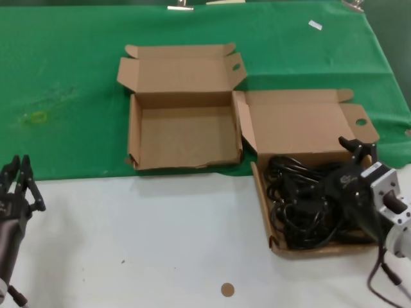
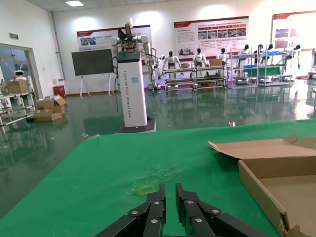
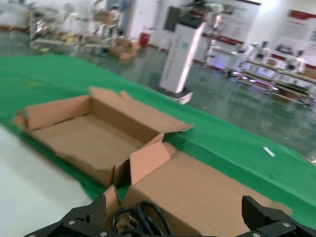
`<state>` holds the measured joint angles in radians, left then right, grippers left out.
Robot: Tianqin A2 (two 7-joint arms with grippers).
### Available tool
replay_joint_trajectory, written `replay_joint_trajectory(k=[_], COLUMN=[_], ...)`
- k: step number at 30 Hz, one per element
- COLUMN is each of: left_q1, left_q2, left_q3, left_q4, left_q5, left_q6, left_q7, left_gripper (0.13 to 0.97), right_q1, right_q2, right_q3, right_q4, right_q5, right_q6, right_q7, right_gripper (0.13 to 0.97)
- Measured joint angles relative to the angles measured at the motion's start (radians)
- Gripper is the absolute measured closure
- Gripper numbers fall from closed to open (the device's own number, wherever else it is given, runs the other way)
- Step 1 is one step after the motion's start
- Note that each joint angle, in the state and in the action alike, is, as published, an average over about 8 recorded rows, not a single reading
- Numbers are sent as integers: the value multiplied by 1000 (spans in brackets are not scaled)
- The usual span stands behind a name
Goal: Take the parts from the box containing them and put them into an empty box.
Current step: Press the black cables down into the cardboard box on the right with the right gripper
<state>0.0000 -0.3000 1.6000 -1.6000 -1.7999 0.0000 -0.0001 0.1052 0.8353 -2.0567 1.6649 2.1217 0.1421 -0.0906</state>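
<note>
Fingers [image 1: 24, 183] of the left gripper [image 1: 14, 186] sit nearly together at the frame's lower left, over the white counter [image 1: 160, 244], holding nothing. Centre frame, the empty box [image 1: 183, 136] lies open on green cloth [image 1: 64, 83]. To its right, touching it, the box containing them [image 1: 302, 138] holds black parts [image 1: 298, 205]. The right gripper [image 3: 182, 219], fingers spread wide, hovers over those parts at lower right.

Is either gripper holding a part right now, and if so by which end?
Nothing is held. The right gripper is open above the black parts in their box; the left gripper is shut and empty, off to the side.
</note>
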Motion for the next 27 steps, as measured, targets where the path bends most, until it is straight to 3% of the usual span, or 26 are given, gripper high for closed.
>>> replay_joint_trajectory(k=[7,13,20,27], left_q1=[0,0,0,0], left_q2=[0,0,0,0], left_q3=[0,0,0,0], left_q4=[0,0,0,0], left_q5=[0,0,0,0], left_q6=[0,0,0,0], left_q7=[0,0,0,0], left_gripper=[922,942,952,953], right_q1=[86,153,177,192], right_q2=[168,290,371,387], right_q3=[-128,-177,-135,-61], right_q4=[20,23,13,-27], right_q5=[21,-43,-153,-218], right_q6=[-67,-180,-365,-603], right_q7=[8,63,115,77], right_gripper=[129,129,129,129])
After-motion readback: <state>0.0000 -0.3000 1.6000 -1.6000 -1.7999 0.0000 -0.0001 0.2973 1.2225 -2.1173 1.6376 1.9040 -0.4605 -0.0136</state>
